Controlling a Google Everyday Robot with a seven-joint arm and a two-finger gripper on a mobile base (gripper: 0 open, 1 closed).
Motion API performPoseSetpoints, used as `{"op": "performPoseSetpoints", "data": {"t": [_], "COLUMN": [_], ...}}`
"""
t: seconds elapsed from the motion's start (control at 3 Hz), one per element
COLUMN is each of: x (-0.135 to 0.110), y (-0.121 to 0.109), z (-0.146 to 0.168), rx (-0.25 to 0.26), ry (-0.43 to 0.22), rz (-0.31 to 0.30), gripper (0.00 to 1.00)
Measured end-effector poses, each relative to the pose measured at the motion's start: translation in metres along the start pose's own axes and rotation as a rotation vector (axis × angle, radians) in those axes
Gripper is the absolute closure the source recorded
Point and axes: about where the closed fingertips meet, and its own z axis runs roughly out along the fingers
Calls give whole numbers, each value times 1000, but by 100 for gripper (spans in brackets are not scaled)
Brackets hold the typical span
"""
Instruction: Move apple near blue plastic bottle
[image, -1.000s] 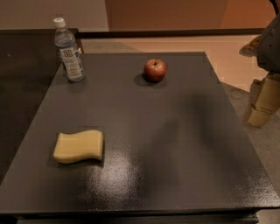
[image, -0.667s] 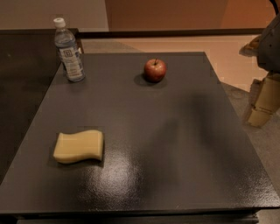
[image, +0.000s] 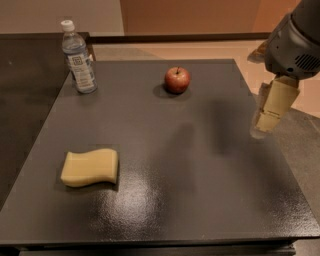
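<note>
A small red apple (image: 177, 79) sits on the dark table (image: 200, 170) at the back, right of centre. The blue plastic bottle (image: 78, 59), clear with a white cap and a pale label, stands upright at the table's back left corner, well left of the apple. My gripper (image: 268, 117) hangs from the grey arm at the right, above the table's right edge. It is to the right of the apple, nearer the camera, apart from it and holding nothing I can see.
A yellow wavy sponge (image: 90, 167) lies on the table at the front left. A darker counter (image: 25, 90) adjoins the table on the left. Tan floor (image: 300, 130) shows past the right edge.
The arm and gripper have moved left, further into view and over the table's right edge. The apple, bottle and sponge have not moved.
</note>
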Motion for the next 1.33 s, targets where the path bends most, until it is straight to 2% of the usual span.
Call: {"op": "performPoseSetpoints", "data": {"t": [0.67, 1.33], "x": [-49, -80], "y": [-49, -95], "z": [51, 100], "rx": [-11, -34], "ry": [-111, -201], "rz": [-1, 97], "gripper": [0, 0]}}
